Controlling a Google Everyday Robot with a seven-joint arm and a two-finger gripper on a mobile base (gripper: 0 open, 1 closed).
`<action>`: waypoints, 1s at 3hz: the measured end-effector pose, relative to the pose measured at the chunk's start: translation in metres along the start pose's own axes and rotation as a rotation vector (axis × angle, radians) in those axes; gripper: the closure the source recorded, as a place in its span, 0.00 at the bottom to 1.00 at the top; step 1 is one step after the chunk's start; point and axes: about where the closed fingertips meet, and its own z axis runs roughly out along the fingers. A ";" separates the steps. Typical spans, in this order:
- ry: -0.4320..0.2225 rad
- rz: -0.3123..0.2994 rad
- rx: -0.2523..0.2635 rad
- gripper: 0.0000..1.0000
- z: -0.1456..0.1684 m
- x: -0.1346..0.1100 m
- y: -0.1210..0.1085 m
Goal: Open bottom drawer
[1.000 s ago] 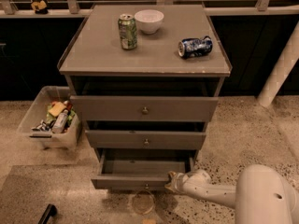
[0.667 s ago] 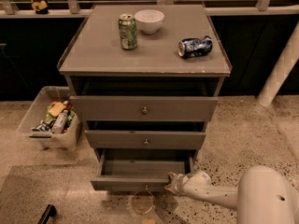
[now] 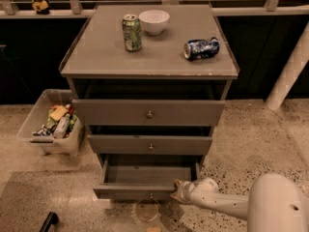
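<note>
As drawer (image 3: pixel 130 191) juts forward, end effector (image 3: pixel 177 192) beside

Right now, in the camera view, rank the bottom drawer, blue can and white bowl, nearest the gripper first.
The gripper is low, at the drawer's front right end.
1. Bottom drawer, right beside it.
2. Blue can, up top, right side.
3. White bowl, up top, rear.

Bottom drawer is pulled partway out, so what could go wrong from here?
The tool sits at the right front corner of the bottom drawer, not at its knob, so an off-centre pull might skew and jam it. A jolt could roll the blue can lying on its side on top.
</note>
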 end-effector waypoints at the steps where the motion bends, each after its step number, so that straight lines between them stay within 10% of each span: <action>1: 0.000 0.000 0.000 1.00 -0.001 -0.001 0.000; 3: 0.004 0.006 -0.004 1.00 -0.004 0.001 0.005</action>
